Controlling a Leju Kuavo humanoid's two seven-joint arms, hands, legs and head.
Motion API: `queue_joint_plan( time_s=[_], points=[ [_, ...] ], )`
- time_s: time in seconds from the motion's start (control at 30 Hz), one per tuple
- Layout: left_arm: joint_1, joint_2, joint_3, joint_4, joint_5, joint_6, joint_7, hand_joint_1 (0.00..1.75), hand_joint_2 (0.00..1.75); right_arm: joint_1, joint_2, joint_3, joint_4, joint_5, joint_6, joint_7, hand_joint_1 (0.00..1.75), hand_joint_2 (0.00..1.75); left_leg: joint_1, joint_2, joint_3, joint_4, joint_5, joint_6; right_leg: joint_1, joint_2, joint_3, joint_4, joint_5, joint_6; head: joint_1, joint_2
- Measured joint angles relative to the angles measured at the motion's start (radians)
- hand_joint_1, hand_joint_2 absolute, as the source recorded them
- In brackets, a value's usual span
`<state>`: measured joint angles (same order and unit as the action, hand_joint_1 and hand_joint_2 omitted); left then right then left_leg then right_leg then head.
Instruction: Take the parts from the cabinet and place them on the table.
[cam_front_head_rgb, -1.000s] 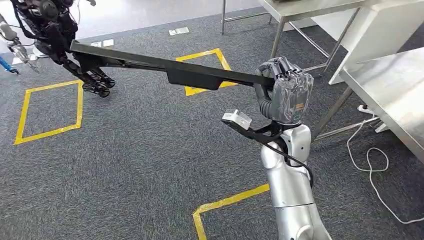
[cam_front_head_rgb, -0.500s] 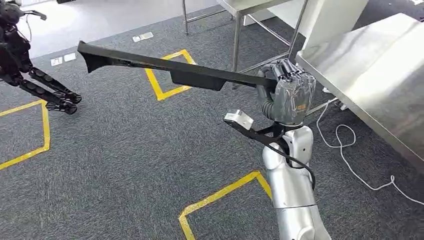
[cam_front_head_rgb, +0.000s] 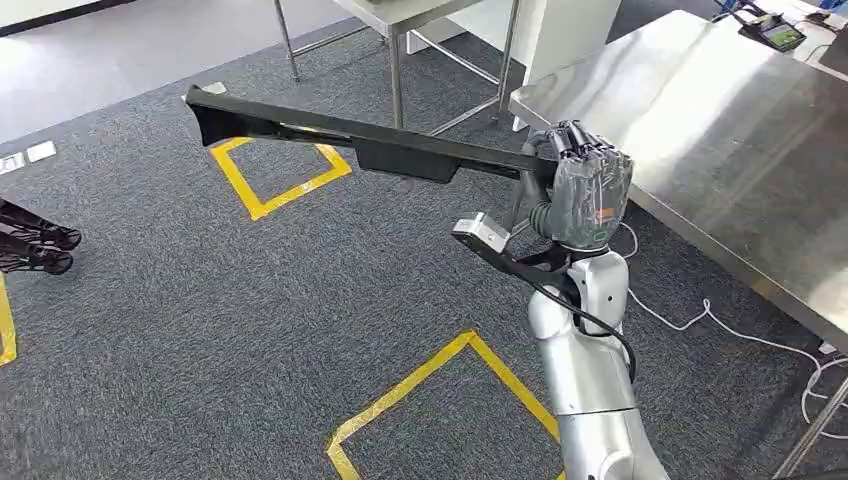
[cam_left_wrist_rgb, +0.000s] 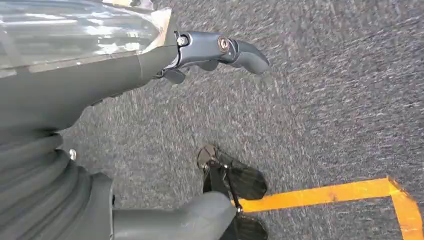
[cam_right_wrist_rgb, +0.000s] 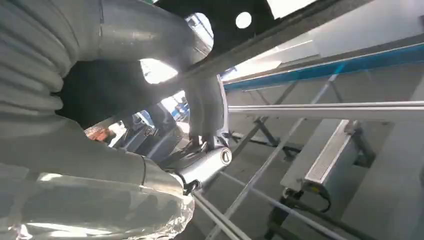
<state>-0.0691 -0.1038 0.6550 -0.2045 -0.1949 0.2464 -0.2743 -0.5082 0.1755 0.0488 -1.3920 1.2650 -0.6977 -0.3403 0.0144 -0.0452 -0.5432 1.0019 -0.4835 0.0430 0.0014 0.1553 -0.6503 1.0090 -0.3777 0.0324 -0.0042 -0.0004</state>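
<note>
A: Which step is in hand, would you say?

B: The carry, I'd judge. The right hand (cam_front_head_rgb: 585, 185) is wrapped around one end of a long black part (cam_front_head_rgb: 370, 145), and the part juts out to the left, roughly level, above the grey carpet (cam_front_head_rgb: 250, 330). It is in the air, not resting on anything.

A: And the worktop?

B: The steel worktop (cam_front_head_rgb: 740, 130) lies just to the right of that hand, stretching to the far right. The part sits wholly off it, over the floor and the yellow tape squares (cam_front_head_rgb: 270, 180).

A: So the placing isn't done.

B: Not yet. The next move, as I read it, calls for swinging the long free end round toward the worktop and keeping it clear of the table legs (cam_front_head_rgb: 395, 85) beyond, then lowering it flat before the fingers let go. With the hold at one end, the far tip could sag or catch an edge.

A: The other hand?

B: The left hand (cam_left_wrist_rgb: 115, 80) hangs over the carpet in its wrist view, fingers (cam_left_wrist_rgb: 235, 50) apart from the thumb and nothing between them.
</note>
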Motion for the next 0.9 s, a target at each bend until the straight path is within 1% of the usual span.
queue_joint_plan(
  time_s=[0.03,0.07,0.1,0.13,0.17,0.2,0.23,0.27,0.3,0.33,0.37,0.4,0.43,0.47,0.5,0.53,0.57,0.6,0.63,0.67,0.7,0.73,0.77,0.8,0.83,0.87,0.9],
  points=[
    [-0.002,-0.003,0.000,0.000,0.000,-0.002,0.000,0.00,1.75,0.001,-0.005,0.001,0.000,0.001,0.000,0.000,1.75,1.75,0.000,0.015,0.005,-0.008,0.008,0.000,-0.003,-0.057,-0.018,0.025,-0.018,-0.006,-0.002,0.000],
    [-0.001,-0.003,0.000,0.000,-0.003,-0.003,0.000,0.00,1.75,-0.001,-0.007,0.001,0.000,0.001,0.000,0.000,1.75,1.75,-0.001,0.026,0.002,-0.011,0.010,0.005,0.002,-0.103,-0.044,0.084,-0.056,-0.012,0.011,0.000],
    [0.000,-0.003,0.000,0.000,-0.004,-0.003,0.000,0.00,1.75,-0.001,-0.008,0.001,0.000,0.001,0.000,0.000,1.75,1.75,-0.003,0.041,0.000,-0.010,0.011,0.007,-0.003,-0.125,-0.078,0.158,-0.091,-0.015,0.011,0.000],
    [0.001,-0.003,0.000,0.000,-0.004,-0.003,0.000,0.00,1.75,0.003,-0.008,0.001,0.001,0.001,0.000,0.000,1.75,1.75,-0.005,0.057,-0.002,-0.010,0.011,0.007,-0.005,-0.135,-0.111,0.238,-0.123,-0.015,0.011,0.000],
    [0.002,-0.003,0.000,0.000,-0.004,-0.003,0.000,0.00,1.75,0.007,-0.010,0.001,0.002,0.001,0.000,0.000,1.75,1.75,-0.005,0.074,-0.005,-0.010,0.011,0.007,-0.007,-0.140,-0.132,0.298,-0.142,-0.010,0.011,0.000],
    [0.003,-0.003,0.000,0.000,-0.004,-0.003,0.001,0.00,1.75,0.010,-0.012,0.001,0.003,0.001,0.000,0.000,1.75,1.75,-0.005,0.088,-0.005,-0.009,0.012,0.006,-0.011,-0.144,-0.127,0.304,-0.141,-0.002,0.012,0.000],
    [0.003,-0.004,0.000,0.000,-0.004,-0.003,0.001,0.00,1.75,0.012,-0.014,0.000,0.003,0.001,0.000,0.000,1.75,1.75,-0.005,0.102,-0.006,-0.009,0.011,0.006,-0.016,-0.148,-0.101,0.264,-0.127,0.008,0.011,0.000],
    [0.003,-0.005,0.000,0.000,-0.004,-0.003,0.001,0.00,1.75,0.013,-0.015,0.000,0.003,0.001,0.000,0.000,1.75,1.75,-0.004,0.115,-0.005,-0.008,0.010,0.004,-0.022,-0.159,-0.054,0.188,-0.102,0.020,0.012,0.000],
    [0.002,-0.006,0.000,0.000,-0.004,-0.004,0.001,0.00,1.75,0.012,-0.016,0.001,0.003,0.001,0.000,0.000,1.75,1.75,-0.002,0.126,-0.004,-0.007,0.008,0.001,-0.025,-0.178,0.003,0.094,-0.073,0.031,0.012,0.000],
    [0.000,-0.006,0.000,0.000,-0.004,-0.004,0.001,0.00,1.75,0.011,-0.016,0.001,0.003,0.001,0.000,0.000,1.75,1.75,-0.004,0.135,-0.002,-0.002,0.004,-0.007,-0.028,-0.220,0.045,0.012,-0.064,0.034,0.012,0.000],
    [0.000,-0.005,0.000,0.000,-0.004,-0.004,0.001,0.00,1.75,0.009,-0.016,0.001,0.003,0.001,0.000,0.000,1.75,1.75,-0.012,0.144,-0.008,0.003,-0.001,-0.015,-0.013,-0.225,0.058,0.009,-0.066,0.023,0.010,0.000],
    [0.000,-0.005,0.000,0.000,-0.005,-0.004,0.001,0.00,1.75,0.010,-0.017,0.001,0.002,0.001,0.000,0.000,1.75,1.75,-0.012,0.151,-0.006,0.004,0.000,-0.019,-0.017,-0.208,0.050,0.006,-0.063,0.012,0.006,0.000],
    [-0.001,-0.006,0.000,0.000,-0.005,-0.004,0.001,0.00,1.75,0.012,-0.019,0.000,0.003,0.001,0.000,0.001,1.75,1.75,-0.010,0.158,-0.003,0.005,0.000,-0.022,-0.014,-0.201,0.048,0.007,-0.063,0.005,0.005,0.000],
    [-0.001,-0.006,0.000,0.000,-0.005,-0.004,0.001,0.00,1.75,0.011,-0.020,0.000,0.003,0.002,0.000,0.001,1.75,1.75,-0.008,0.169,0.000,0.000,0.002,-0.027,-0.008,-0.189,0.046,0.008,-0.064,0.000,0.006,0.000],
    [-0.002,-0.006,0.000,0.000,-0.005,-0.004,0.001,0.00,1.75,0.010,-0.021,0.000,0.002,0.002,0.000,0.002,1.75,1.75,-0.004,0.178,0.001,0.003,-0.003,-0.033,-0.020,-0.178,0.049,0.003,-0.059,-0.009,0.004,0.000],
    [-0.003,-0.006,0.000,0.000,-0.006,-0.004,0.001,0.00,1.75,0.010,-0.020,0.000,0.000,0.005,0.000,0.005,1.75,1.75,0.003,0.135,-0.005,0.018,-0.022,-0.040,-0.027,-0.165,0.050,0.002,-0.057,-0.012,0.005,0.000],
    [-0.003,-0.007,0.000,0.000,-0.006,-0.004,0.000,0.00,1.75,0.007,-0.021,0.001,-0.001,0.005,0.000,0.010,1.75,1.75,0.006,0.091,-0.024,0.067,-0.057,-0.041,-0.027,-0.156,0.050,0.002,-0.055,-0.020,0.002,0.000],
    [-0.002,-0.008,0.000,0.000,-0.007,-0.004,-0.001,0.00,1.75,0.007,-0.021,0.002,-0.001,0.004,0.000,0.013,1.75,1.75,0.006,0.066,-0.059,0.142,-0.097,-0.042,-0.025,-0.149,0.050,0.002,-0.055,-0.025,0.001,0.000],
    [0.000,-0.007,0.000,0.000,-0.007,-0.004,-0.002,0.00,1.75,0.007,-0.021,0.004,0.000,0.003,0.000,0.015,1.75,1.75,0.006,0.053,-0.099,0.224,-0.132,-0.043,-0.022,-0.138,0.049,0.002,-0.054,-0.028,0.001,0.000],
    [0.002,-0.006,0.000,0.000,-0.007,-0.005,-0.005,0.00,1.75,0.008,-0.022,0.004,0.000,-0.002,0.000,0.017,1.75,1.75,0.006,0.047,-0.136,0.296,-0.154,-0.043,-0.018,-0.124,0.049,0.002,-0.054,-0.028,0.000,0.000],
    [0.003,-0.006,0.000,0.000,-0.007,-0.005,-0.006,0.00,1.75,0.008,-0.025,0.004,0.000,-0.005,0.000,0.018,1.75,1.75,0.006,0.046,-0.153,0.319,-0.146,-0.042,-0.015,-0.111,0.050,0.002,-0.054,-0.028,0.002,0.000],
    [0.003,-0.006,0.000,0.000,-0.007,-0.006,-0.008,0.00,1.75,0.008,-0.029,0.004,0.000,-0.008,0.000,0.018,1.75,1.75,0.006,0.046,-0.146,0.293,-0.116,-0.038,-0.014,-0.098,0.051,0.003,-0.054,-0.029,0.001,0.000],
    [0.003,-0.006,0.000,0.000,-0.007,-0.006,-0.010,0.00,1.75,0.008,-0.032,0.004,0.000,-0.009,0.000,0.018,1.75,1.75,0.006,0.042,-0.122,0.236,-0.075,-0.034,-0.013,-0.086,0.052,0.003,-0.052,-0.031,0.001,0.000],
    [0.002,-0.006,0.000,0.000,-0.007,-0.006,-0.011,0.00,1.75,0.007,-0.035,0.004,0.000,-0.010,0.000,0.019,1.75,1.75,0.006,0.031,-0.084,0.152,-0.027,-0.029,-0.013,-0.074,0.054,0.003,-0.052,-0.031,0.001,0.000],
    [0.003,-0.006,0.000,0.000,-0.007,-0.006,-0.011,0.00,1.75,0.006,-0.037,0.005,0.001,-0.012,0.000,0.021,1.75,1.75,0.007,-0.003,-0.042,0.061,0.017,-0.023,-0.014,-0.066,0.055,0.003,-0.052,-0.030,0.001,0.000],
    [0.004,-0.006,0.001,0.000,-0.007,-0.007,-0.011,0.00,1.75,0.003,-0.038,0.007,0.003,-0.016,0.000,0.020,1.75,1.75,0.004,-0.016,-0.034,0.038,0.006,-0.021,-0.006,-0.062,0.053,0.006,-0.050,-0.027,0.001,0.000],
    [0.001,-0.006,0.001,0.000,-0.007,-0.006,-0.011,0.00,1.75,0.000,-0.039,0.007,0.003,-0.019,0.000,0.014,1.75,1.75,0.004,-0.013,-0.030,0.022,0.005,-0.021,-0.007,-0.051,0.046,0.007,-0.048,-0.024,0.000,0.000]
  ],
)
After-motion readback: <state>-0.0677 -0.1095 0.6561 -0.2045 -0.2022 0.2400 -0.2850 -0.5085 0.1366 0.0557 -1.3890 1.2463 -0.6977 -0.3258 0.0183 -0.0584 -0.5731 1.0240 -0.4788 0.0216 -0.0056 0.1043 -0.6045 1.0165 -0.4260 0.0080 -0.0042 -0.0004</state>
